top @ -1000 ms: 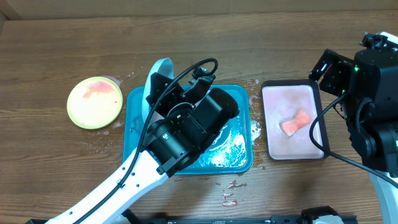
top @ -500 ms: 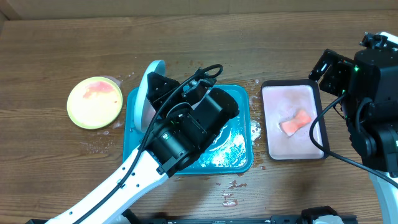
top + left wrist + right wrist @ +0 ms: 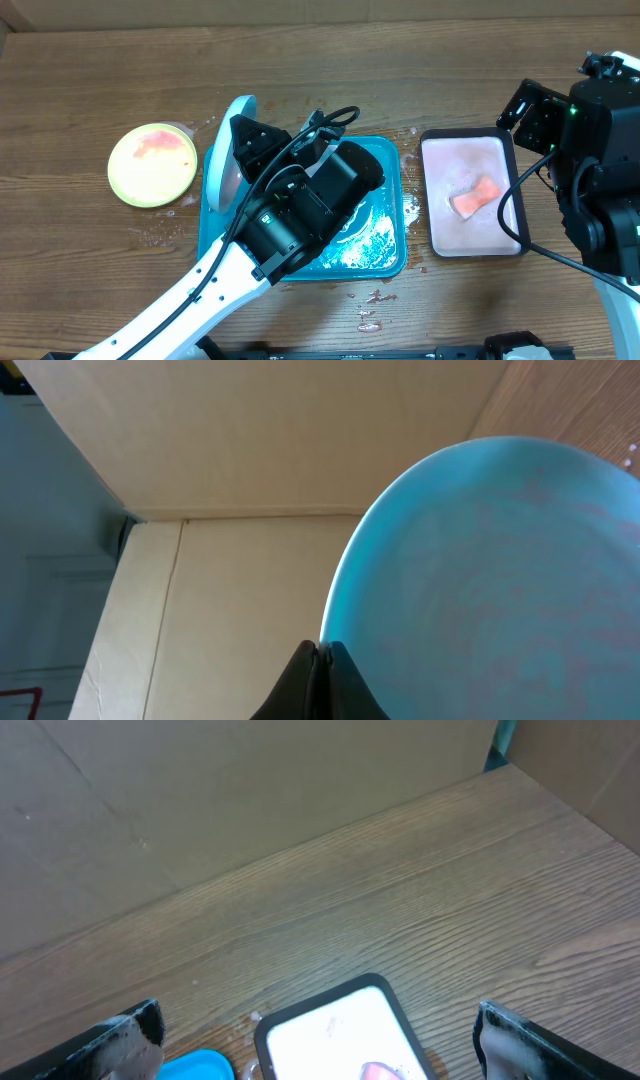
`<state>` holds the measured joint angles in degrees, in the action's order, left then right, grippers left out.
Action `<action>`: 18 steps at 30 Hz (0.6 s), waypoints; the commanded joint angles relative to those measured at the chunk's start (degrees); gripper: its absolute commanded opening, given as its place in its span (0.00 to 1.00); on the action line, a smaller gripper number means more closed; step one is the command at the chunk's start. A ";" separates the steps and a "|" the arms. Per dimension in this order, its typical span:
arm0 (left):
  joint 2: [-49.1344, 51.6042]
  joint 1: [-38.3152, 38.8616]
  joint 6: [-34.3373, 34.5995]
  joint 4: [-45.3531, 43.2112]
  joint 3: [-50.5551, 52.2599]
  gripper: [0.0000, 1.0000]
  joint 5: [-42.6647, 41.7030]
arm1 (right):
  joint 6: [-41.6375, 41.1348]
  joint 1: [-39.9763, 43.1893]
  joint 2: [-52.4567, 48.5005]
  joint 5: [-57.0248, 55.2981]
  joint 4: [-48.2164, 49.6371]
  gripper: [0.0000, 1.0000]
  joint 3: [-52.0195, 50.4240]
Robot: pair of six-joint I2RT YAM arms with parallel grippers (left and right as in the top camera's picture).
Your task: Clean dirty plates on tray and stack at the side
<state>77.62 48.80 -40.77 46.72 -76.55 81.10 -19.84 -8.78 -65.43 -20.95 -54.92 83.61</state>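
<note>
Surface: brown wood-grain tabletop [image 3: 90, 270], small wet spots on it.
left arm [image 3: 200, 290]: white and black, reaches from the near edge up over the middle.
teal tray [image 3: 385, 255]: mid-tabletop, mostly hidden under the left arm, wet white streaks inside on its right.
left tool [image 3: 322, 658]: pinched tight on the rim of the pale blue plate [image 3: 500, 580].
pale blue plate: tilted up on edge over the tray's left end; cannot tell if its lower edge touches the tray.
yellow-green plate [image 3: 152, 165]: flat on the tabletop, left of the teal tray, red smear on top.
pink tray [image 3: 470, 232]: black-rimmed, just right of the teal tray, orange-pink piece [image 3: 476, 196] lying in it.
right tool [image 3: 318, 1018]: jaws wide, nothing held, up above the pink tray.
cardboard walls [image 3: 200, 800]: along the far side.
</note>
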 commanded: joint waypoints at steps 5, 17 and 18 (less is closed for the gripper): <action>0.00 0.42 -1.03 -0.09 -1.60 0.05 2.56 | 0.17 -0.37 0.37 0.04 0.35 1.00 0.74; 0.00 0.42 -1.03 -0.26 -1.60 0.04 3.37 | 0.17 -0.37 0.37 0.04 0.35 1.00 0.74; 0.00 0.42 -1.03 -0.26 -1.60 0.04 3.37 | 0.17 -0.37 0.37 0.04 0.35 1.00 0.74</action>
<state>77.62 48.80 -40.91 46.70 -76.55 82.61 -19.84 -8.78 -65.43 -20.95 -54.92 83.61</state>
